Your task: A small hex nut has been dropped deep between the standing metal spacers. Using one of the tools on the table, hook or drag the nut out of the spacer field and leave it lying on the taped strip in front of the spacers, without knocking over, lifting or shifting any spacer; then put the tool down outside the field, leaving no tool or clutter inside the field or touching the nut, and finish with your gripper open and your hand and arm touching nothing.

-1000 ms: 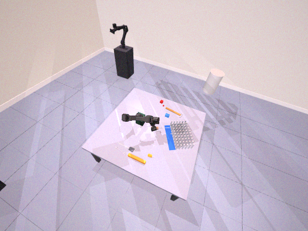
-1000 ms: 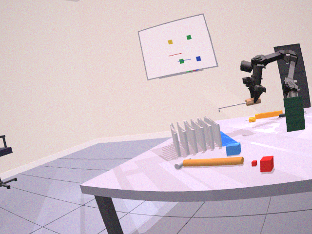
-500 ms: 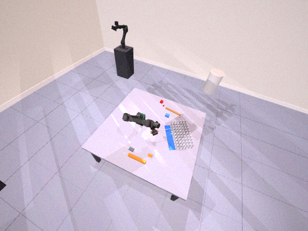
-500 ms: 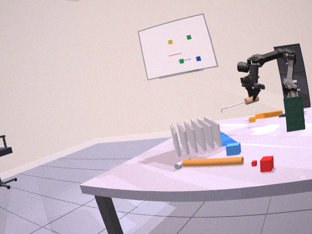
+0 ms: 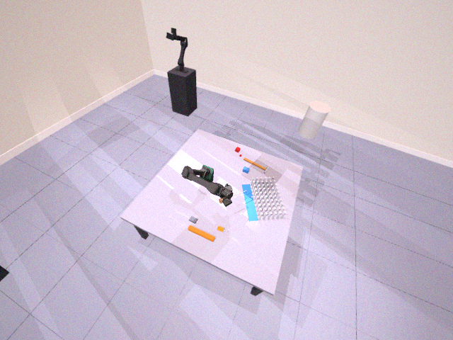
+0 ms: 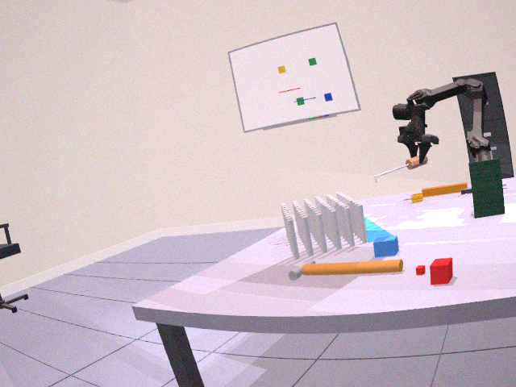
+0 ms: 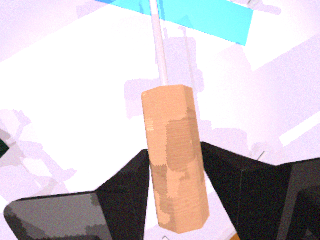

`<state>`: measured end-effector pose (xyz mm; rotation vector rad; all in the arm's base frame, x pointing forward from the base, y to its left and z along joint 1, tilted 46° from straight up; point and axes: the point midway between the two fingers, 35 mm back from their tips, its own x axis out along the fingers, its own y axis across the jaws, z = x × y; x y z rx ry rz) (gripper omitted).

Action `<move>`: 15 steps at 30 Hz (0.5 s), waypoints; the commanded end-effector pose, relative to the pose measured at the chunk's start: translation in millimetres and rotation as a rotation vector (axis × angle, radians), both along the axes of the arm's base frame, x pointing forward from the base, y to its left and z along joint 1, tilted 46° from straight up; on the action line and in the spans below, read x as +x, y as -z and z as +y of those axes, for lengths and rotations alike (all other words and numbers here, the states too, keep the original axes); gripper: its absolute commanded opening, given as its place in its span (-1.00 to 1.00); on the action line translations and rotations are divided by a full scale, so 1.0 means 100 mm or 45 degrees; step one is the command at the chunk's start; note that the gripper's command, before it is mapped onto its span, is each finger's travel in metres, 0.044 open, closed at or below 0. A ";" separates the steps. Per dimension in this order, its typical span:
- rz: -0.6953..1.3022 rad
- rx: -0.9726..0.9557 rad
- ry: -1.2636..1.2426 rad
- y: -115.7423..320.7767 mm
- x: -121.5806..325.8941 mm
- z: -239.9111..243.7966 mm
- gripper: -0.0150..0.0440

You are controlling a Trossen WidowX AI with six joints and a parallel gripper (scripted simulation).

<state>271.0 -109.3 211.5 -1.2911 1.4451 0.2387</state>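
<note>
My gripper (image 5: 221, 200) (image 6: 418, 159) (image 7: 173, 150) is shut on the light-brown wooden handle (image 7: 172, 120) of a hook tool, high above the table. The tool's thin pale rod (image 6: 391, 171) (image 7: 159, 45) slopes down away from the fingers and ends in a small bent tip (image 6: 376, 179), clear of the spacers. The tip is out of the wrist view. The blue taped strip (image 5: 252, 214) (image 6: 374, 229) (image 7: 220, 22) lies in front of the standing pale spacers (image 5: 270, 199) (image 6: 329, 225). They stand upright in rows. I cannot make out the hex nut in these frames.
A hammer (image 5: 255, 163) (image 6: 351, 267), a blue block (image 5: 245, 169) (image 6: 385, 246) and two red cubes lie beside the field. An orange bar (image 5: 201, 233) (image 6: 444, 189), a small orange-handled tool (image 5: 220, 229) (image 6: 417, 197) and a grey piece (image 5: 192, 219) lie opposite. A green block (image 5: 208, 172) (image 6: 486, 189) stands by the arm's base.
</note>
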 end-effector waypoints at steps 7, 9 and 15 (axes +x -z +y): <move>0.102 0.018 -0.119 -0.32 -0.03 -0.25 -0.49; 0.121 0.020 -0.144 -0.39 -0.05 -0.31 -0.49; 0.176 0.022 -0.222 -0.59 -0.11 -0.47 -0.49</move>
